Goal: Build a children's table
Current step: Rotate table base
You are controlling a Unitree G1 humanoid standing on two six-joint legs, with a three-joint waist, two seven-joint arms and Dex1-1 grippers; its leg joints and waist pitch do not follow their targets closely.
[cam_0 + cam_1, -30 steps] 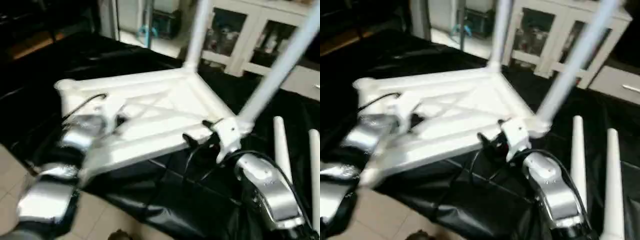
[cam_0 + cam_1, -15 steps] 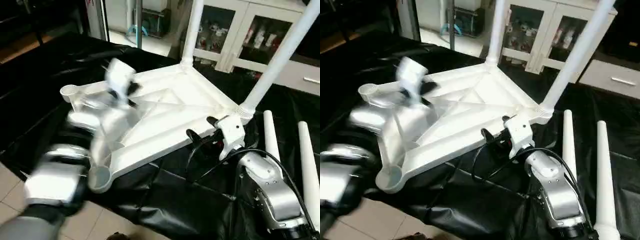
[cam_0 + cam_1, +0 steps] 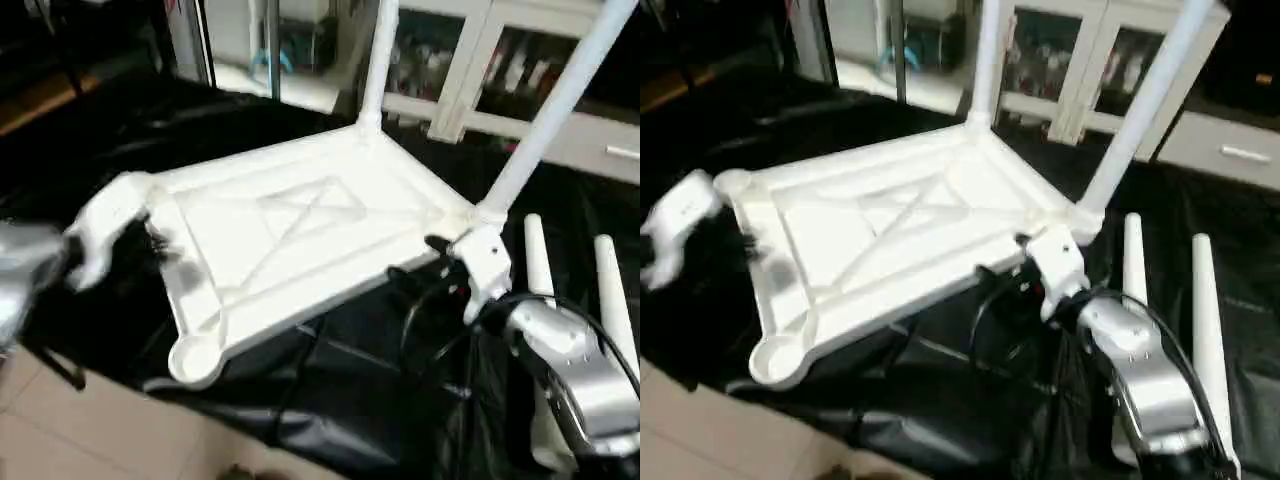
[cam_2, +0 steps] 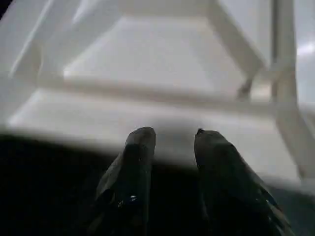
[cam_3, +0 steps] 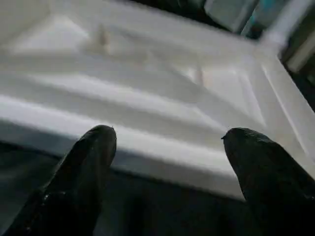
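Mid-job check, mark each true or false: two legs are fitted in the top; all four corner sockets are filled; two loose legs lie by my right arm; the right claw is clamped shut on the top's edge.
1. Two legs stand in the tabletop. True.
2. All four sockets are filled. False: the near corner socket is empty.
3. Two loose legs lie on the black cover by the right arm. True.
4. The right claw is shut on the top's edge. False: its fingers stand wide apart before the edge, gripping nothing.
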